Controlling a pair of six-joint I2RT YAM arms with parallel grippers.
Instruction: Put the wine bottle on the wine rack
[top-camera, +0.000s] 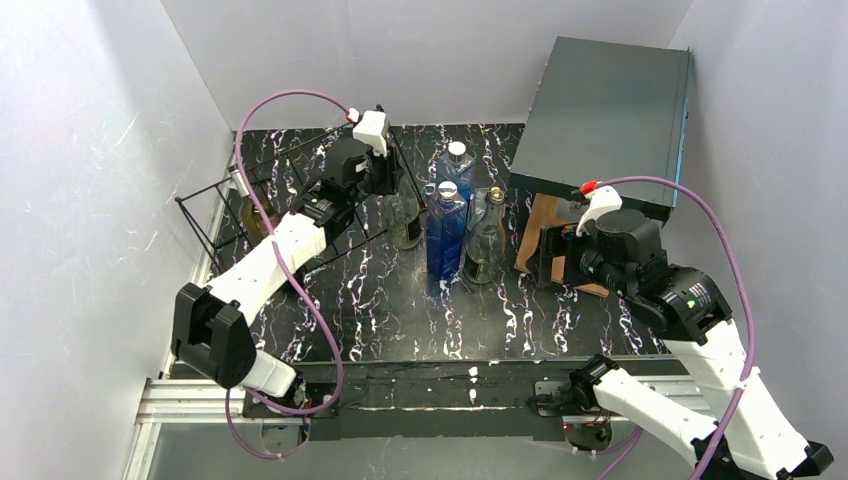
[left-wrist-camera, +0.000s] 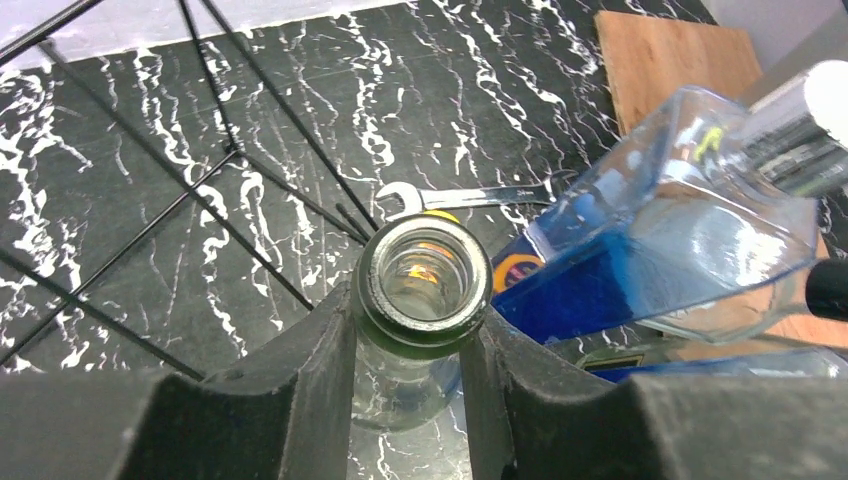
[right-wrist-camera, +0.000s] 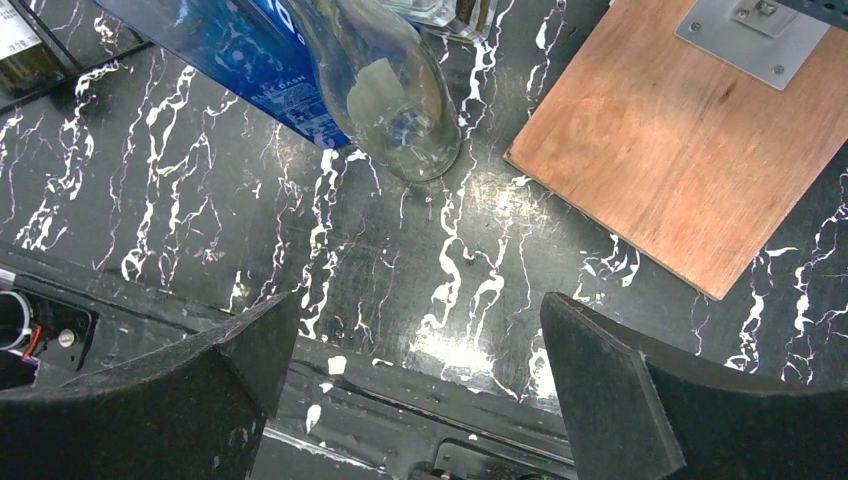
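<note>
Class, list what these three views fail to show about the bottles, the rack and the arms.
- Wine bottle: body partly hidden below its mouth by the left gripper's fingers, left wrist view.
- Wine rack: partly covered by the left arm, top view.
- Blue bottle: cut off by the top edge, right wrist view.

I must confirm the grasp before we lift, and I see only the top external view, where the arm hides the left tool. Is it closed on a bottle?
Observer: Yes, the left tool grips the neck of the clear bottle from both sides.
Operator: Is something lying behind it that I cannot see?
Observer: A wrench lies flat on the table beyond that bottle.
Operator: And the right tool?
Observer: The right tool is open, with nothing between its fingers.
</note>
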